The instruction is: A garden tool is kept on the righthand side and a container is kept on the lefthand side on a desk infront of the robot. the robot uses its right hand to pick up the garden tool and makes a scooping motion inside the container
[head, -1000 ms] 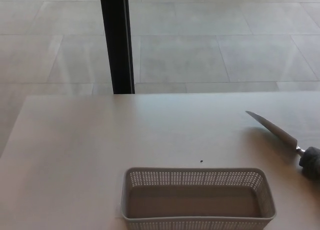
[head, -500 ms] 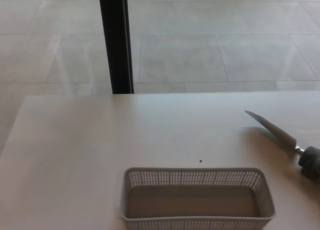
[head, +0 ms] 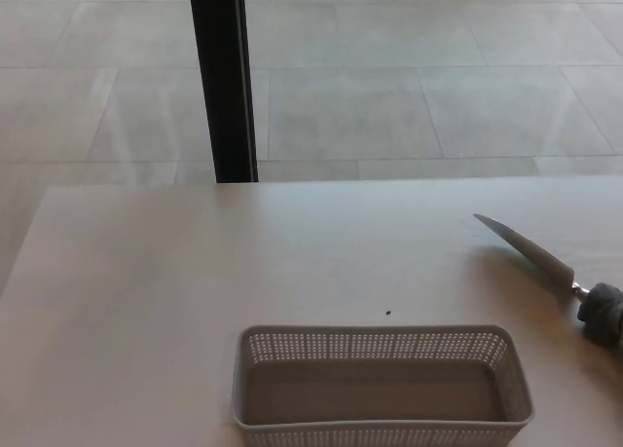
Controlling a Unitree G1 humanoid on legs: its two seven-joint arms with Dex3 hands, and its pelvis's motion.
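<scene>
A plain indoor test space, more a lab or office hall than a home: a bare pale worktop (head: 195, 262) in the near part, a wide floor of large grey tiles (head: 409, 87) beyond, and one black post (head: 222, 77) left of centre.

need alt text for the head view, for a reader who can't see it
A pale desk holds an empty perforated grey basket at the near edge. A narrow metal trowel with a dark handle is held in the robot's hand at the right edge. Beyond the desk are a tiled floor and a black post.
</scene>
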